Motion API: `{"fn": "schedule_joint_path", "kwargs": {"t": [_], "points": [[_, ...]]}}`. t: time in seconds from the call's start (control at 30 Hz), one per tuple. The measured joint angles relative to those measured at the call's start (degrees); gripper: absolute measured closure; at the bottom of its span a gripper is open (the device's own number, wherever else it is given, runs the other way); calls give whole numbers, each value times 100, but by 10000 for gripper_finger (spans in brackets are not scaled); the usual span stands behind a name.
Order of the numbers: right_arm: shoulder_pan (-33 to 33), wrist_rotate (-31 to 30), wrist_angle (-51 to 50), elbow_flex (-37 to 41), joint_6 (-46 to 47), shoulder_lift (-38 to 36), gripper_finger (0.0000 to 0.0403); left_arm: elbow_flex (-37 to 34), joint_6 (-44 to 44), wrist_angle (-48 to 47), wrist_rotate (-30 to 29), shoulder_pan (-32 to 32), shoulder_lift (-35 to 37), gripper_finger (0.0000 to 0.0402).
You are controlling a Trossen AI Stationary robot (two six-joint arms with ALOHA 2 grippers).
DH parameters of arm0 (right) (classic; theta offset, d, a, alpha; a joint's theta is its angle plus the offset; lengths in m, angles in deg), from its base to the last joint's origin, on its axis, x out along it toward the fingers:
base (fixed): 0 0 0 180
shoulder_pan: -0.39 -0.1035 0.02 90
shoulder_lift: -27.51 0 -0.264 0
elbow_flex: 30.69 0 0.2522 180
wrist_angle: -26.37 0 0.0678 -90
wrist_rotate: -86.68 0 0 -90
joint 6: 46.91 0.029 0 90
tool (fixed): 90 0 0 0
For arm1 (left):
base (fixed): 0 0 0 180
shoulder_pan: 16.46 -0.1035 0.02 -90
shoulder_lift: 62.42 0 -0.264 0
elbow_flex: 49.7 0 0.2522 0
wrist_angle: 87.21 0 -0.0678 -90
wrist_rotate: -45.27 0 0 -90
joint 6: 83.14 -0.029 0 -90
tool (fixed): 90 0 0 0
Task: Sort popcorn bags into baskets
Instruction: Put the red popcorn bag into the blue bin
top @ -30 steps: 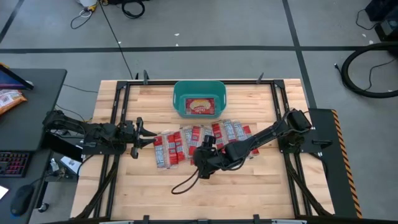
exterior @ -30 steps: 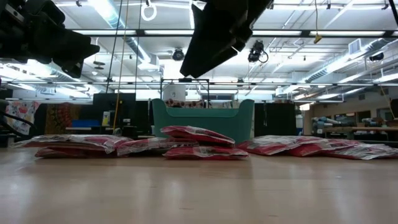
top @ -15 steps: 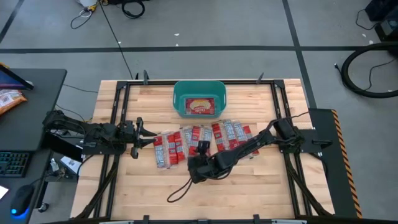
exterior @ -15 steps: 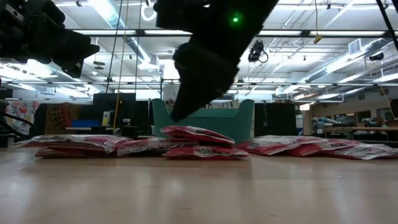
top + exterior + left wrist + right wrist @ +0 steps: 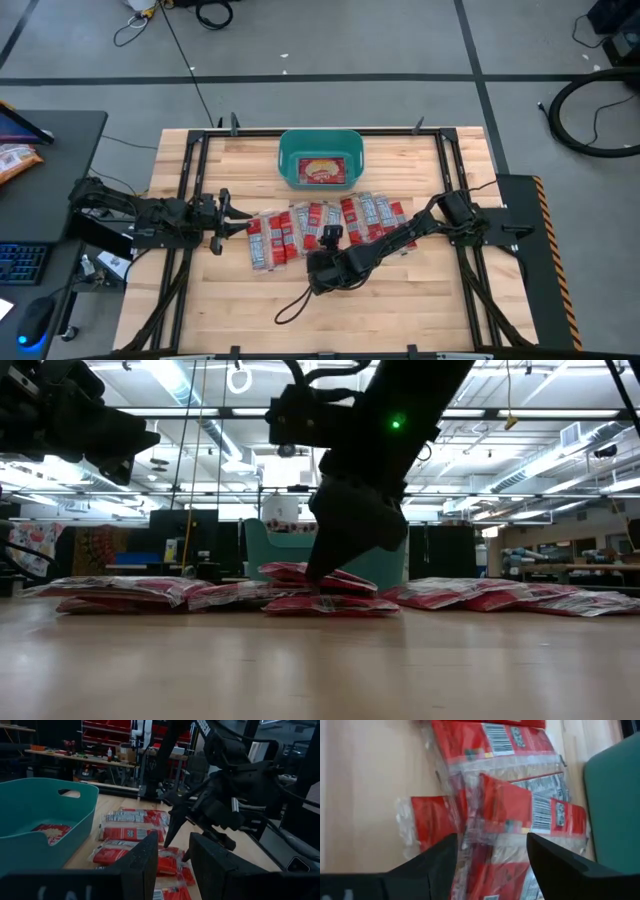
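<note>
Right gripper (image 5: pixel 490 851) wide over overlapping packets (image 5: pixel 520 815); risk of pinching two. Left gripper (image 5: pixel 172 862) idle, part open.

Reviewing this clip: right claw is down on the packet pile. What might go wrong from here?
1. The right claw is open over overlapping popcorn bags; closing may pinch two at once or only the slippery wrapper.
2. A cable loops out from the wrist of that arm and may snag when it lifts toward the teal tub.
3. The left claw waits beside the same row, so the arms may crowd.
</note>
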Motion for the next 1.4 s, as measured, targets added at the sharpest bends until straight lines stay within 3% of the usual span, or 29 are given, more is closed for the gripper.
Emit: {"fn": "schedule_joint_path", "kwargs": {"t": [0.47,0.87,1.27,1.4], "points": [[64,233,-101,331,188,6,252,1,0,0,-1,-1,-1,285],[112,319,-173,346,326,-3,388,0,-2,2,0,0,0,285],[215,165,-2397,-1531,347,4,396,0,-2,2,0,0,-2,285],[311,-180,-2902,-2128,414,6,388,0,-2,4,-1,0,-1,285]]}}
